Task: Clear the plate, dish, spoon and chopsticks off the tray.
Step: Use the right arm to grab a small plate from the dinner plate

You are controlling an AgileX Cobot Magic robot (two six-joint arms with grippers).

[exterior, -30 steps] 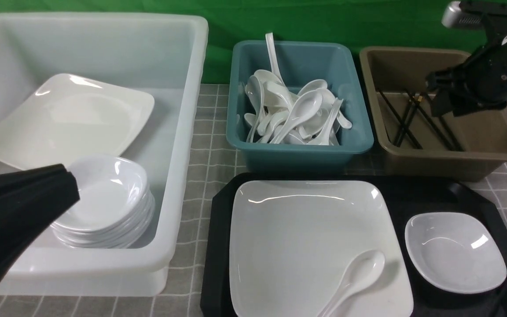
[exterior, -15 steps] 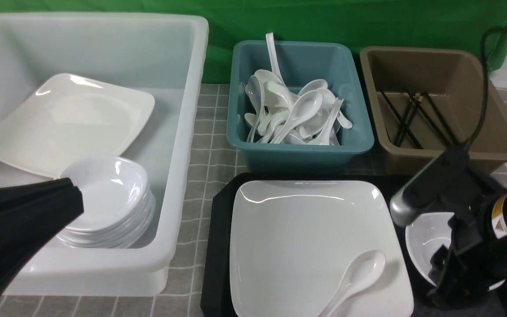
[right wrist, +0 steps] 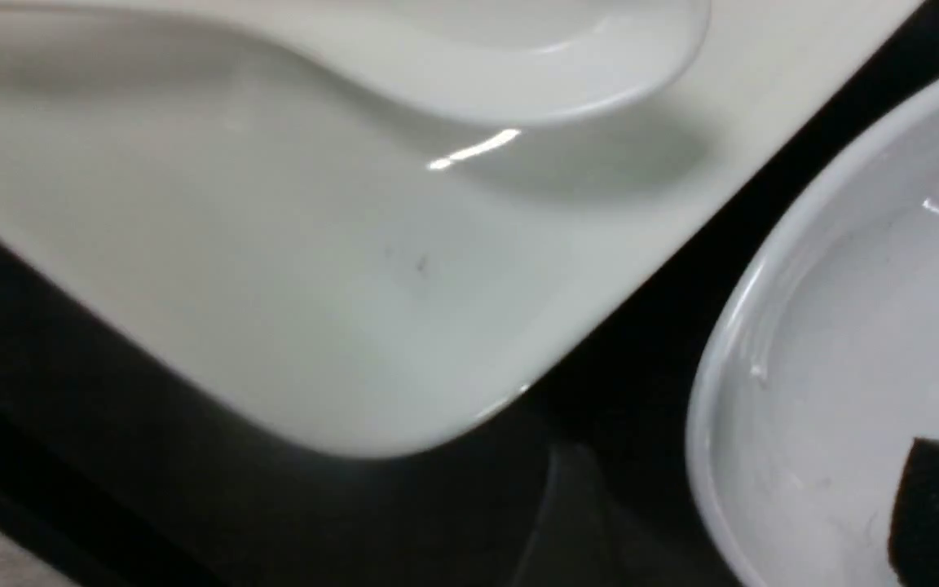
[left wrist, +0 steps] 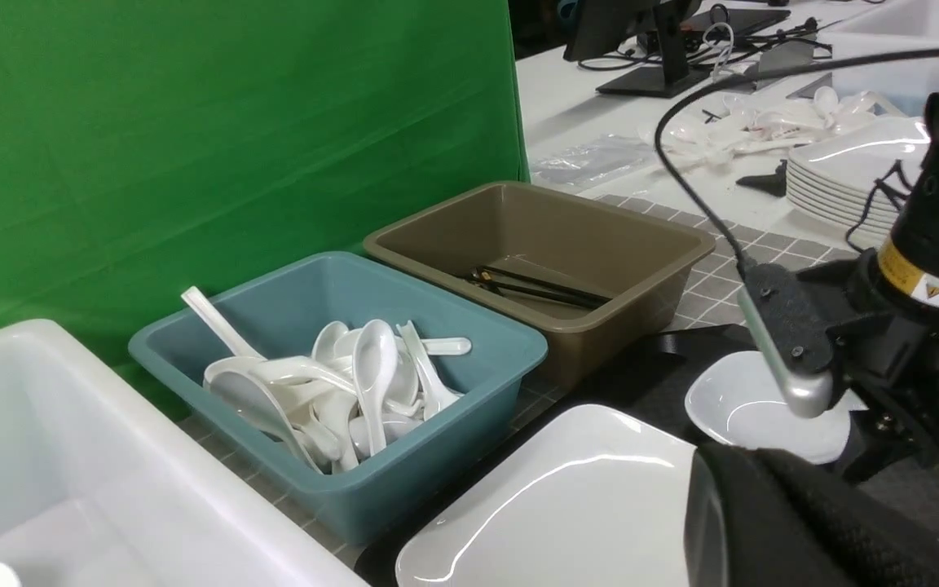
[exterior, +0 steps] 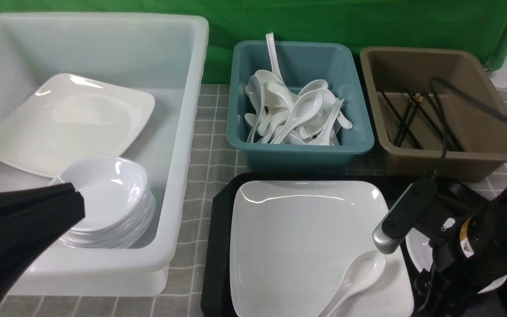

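Three tubs stand on the worktop [exterior: 209, 132]: a white tub [exterior: 183, 176] on the left, a teal tub [exterior: 297, 152] in the far middle and a brown tub [exterior: 412, 165] on the far right. There is one tray [exterior: 218, 246], near right. There are two plates: one plate [exterior: 297, 237] on the tray, a second plate [exterior: 68, 119] in the white tub. One dish [left wrist: 747, 412] sits on the tray, and a stack of dishes [exterior: 112, 193], too tight to count, is in the white tub. One spoon [exterior: 359, 273] lies on the plate, and a heap of spoons [exterior: 293, 114] in the teal tub is too tangled to count. The chopsticks [exterior: 405, 121] show at least four sticks.
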